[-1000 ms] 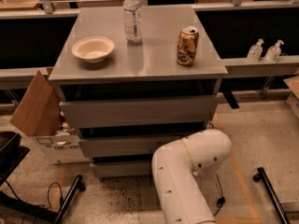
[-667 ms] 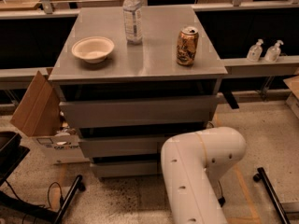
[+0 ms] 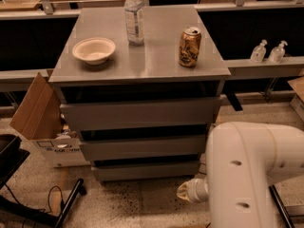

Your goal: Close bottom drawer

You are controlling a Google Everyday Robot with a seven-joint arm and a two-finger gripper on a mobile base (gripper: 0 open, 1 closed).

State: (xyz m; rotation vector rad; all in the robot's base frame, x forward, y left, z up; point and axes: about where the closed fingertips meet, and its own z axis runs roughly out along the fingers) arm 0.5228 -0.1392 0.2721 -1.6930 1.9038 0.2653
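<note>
The bottom drawer (image 3: 146,170) is the lowest and narrowest grey front of the cabinet, just above the floor. A dark gap runs along its top edge, and its inside is hidden. My white arm (image 3: 251,175) fills the lower right, right of the drawer's right end. A pale rounded part of my gripper (image 3: 190,191) sticks out to the left, just below and in front of the drawer's right corner. My gripper shows to the left of the arm.
The middle drawer front (image 3: 145,147) and the top drawer front (image 3: 141,113) sit above. On the cabinet top stand a bowl (image 3: 94,50), a water bottle (image 3: 134,20) and a can (image 3: 189,47). A cardboard box (image 3: 40,115) stands at the left, a black stand leg (image 3: 71,201) on the floor.
My arm has swung to the right and now sits larger in the lower right corner. The drawers and the things on top have not moved.
</note>
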